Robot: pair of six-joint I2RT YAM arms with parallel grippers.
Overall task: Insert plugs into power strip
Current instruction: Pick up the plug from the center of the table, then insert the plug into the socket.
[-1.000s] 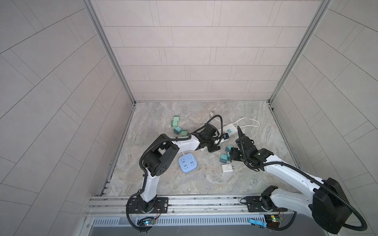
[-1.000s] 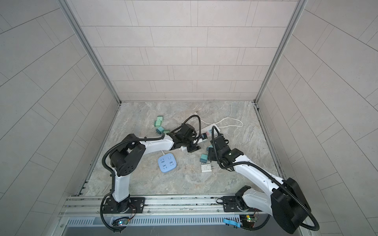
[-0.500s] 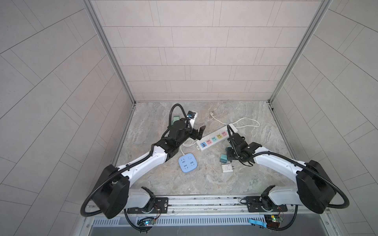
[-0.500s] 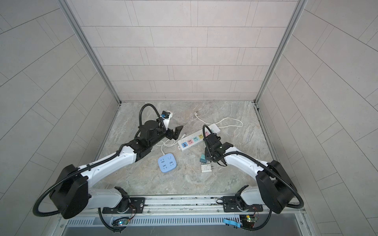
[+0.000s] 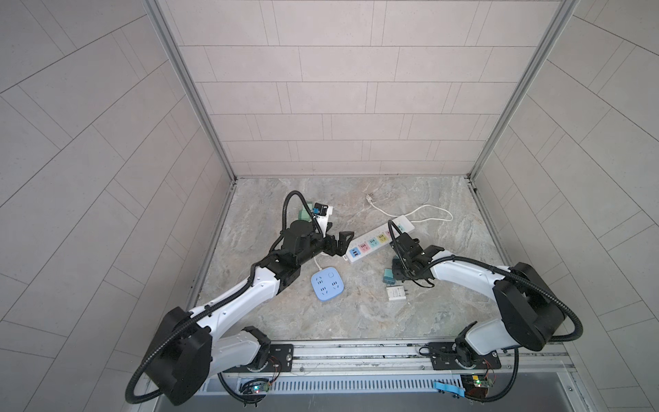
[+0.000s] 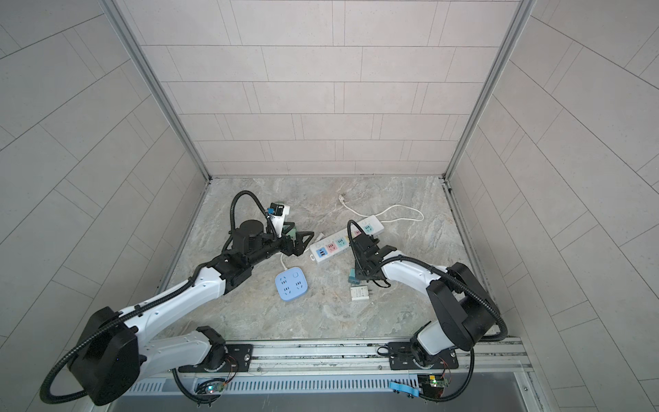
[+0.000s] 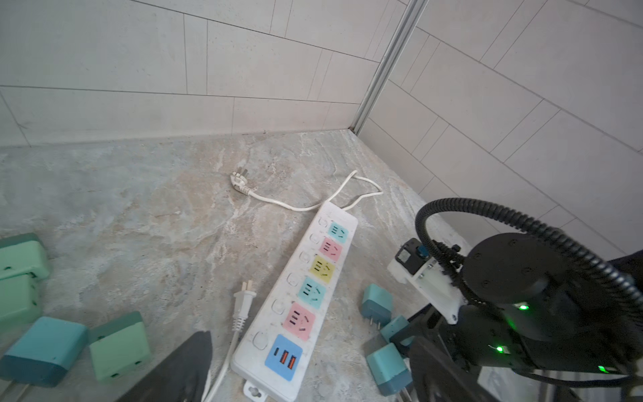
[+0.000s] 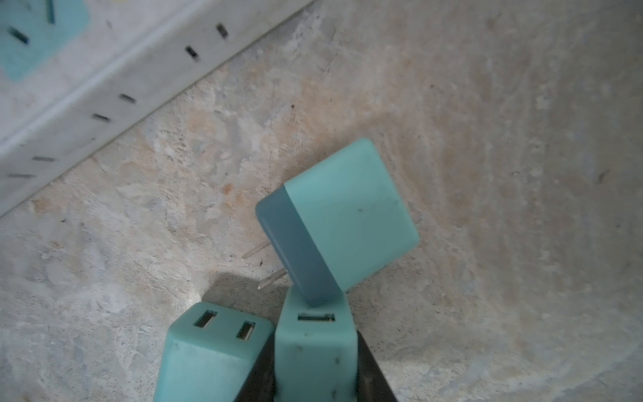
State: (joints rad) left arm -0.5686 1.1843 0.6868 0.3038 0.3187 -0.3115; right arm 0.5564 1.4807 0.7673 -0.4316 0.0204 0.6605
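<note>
The white power strip (image 5: 379, 242) with coloured sockets lies slanted on the stone floor; every socket that shows (image 7: 313, 289) has nothing in it. My left gripper (image 5: 338, 242) hovers open at its USB end, one finger (image 7: 181, 369) on each side of that end. My right gripper (image 8: 315, 372) is shut on an upright teal plug (image 8: 315, 348) beside the strip's long side. Another teal plug (image 8: 337, 222) leans on the held one, prongs showing. A teal plug (image 8: 212, 355) with two USB slots stands against one finger. The white charger block (image 5: 396, 294) lies nearer the front.
A blue square socket hub (image 5: 327, 284) sits near the floor's middle, and its small white cord plug (image 7: 243, 299) lies by the strip. Mint and teal plugs (image 7: 118, 348) cluster beyond my left wrist. The strip's cord (image 5: 428, 214) loops toward the back right. Tiled walls enclose three sides.
My left arm swung back from over the strip to its USB end and its jaws opened wide. The right gripper dropped among the teal plugs and closed on one.
</note>
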